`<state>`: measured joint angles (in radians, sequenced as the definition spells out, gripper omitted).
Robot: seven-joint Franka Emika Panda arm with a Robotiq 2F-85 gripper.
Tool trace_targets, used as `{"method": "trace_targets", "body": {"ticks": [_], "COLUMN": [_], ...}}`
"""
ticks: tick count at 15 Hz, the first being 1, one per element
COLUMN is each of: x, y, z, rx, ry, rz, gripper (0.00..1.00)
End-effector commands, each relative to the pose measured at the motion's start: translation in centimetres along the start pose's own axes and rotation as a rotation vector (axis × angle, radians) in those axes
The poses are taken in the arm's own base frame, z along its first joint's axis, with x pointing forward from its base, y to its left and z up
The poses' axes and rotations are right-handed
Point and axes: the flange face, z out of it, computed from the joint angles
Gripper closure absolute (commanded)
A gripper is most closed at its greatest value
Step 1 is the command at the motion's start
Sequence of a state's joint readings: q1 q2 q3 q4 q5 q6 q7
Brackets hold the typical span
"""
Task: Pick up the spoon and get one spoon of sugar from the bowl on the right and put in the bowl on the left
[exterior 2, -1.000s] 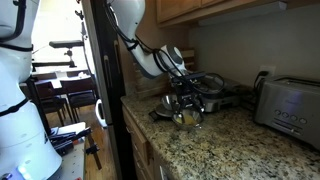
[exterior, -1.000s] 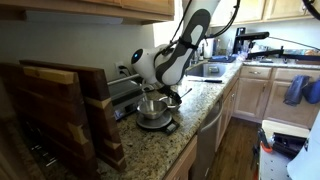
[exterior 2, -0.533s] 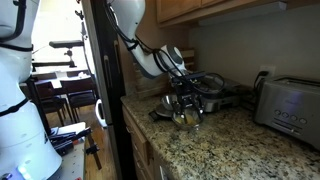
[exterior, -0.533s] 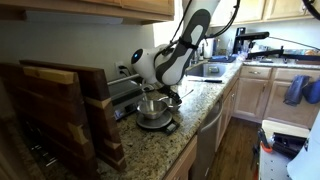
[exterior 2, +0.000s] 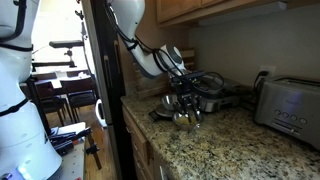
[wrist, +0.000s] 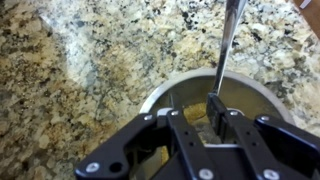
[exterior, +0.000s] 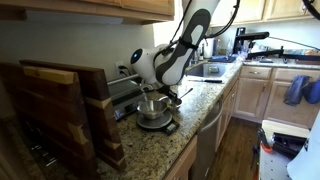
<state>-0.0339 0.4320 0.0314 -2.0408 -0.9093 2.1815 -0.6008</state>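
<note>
**Item:** spoon [wrist: 228,45]. Slim polished metal handle, standing tilted in a round, smooth steel bowl [wrist: 160,92] on the speckled granite bench [wrist: 80,60].
**Tool** [wrist: 192,108]: black fingers part-way apart, the handle right against one finger. Whether it is clamped cannot be told.
**Progress:** early, by judgement. Spoon not lifted, sugar not scooped, nothing transferred. Bowl contents mostly hidden.

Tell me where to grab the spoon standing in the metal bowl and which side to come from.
Take the spoon by its thin handle, on the stretch that sticks out past the rim of the bowl. Come down from above with the jaws across the handle's narrow width. Its lower end goes down inside the bowl, walled in, while the handle leans out in the open.
</note>
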Motion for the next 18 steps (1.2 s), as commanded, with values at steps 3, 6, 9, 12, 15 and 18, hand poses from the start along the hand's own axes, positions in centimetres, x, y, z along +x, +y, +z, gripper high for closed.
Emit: {"method": "trace_targets", "body": {"ticks": [3, 6, 9, 12, 15, 18], "x": [-0.5, -0.8, -1.1, -1.3, -1.6, -1.6], "y": [-0.5, -0.4, 0.1, 0.6, 0.6, 0.5], "z": [-1.3, -1.4, -1.4, -1.2, -1.4, -1.4], "rx": [0.016, 0.047, 0.065, 0.112, 0.169, 0.214], "ry": [-0.031, -0.032, -0.025, -0.019, -0.013, -0.005], "rz": [0.074, 0.116, 0.156, 0.202, 0.241, 0.267], "gripper": [0.25, 0.06, 0.0, 0.0, 0.0, 0.0]}}
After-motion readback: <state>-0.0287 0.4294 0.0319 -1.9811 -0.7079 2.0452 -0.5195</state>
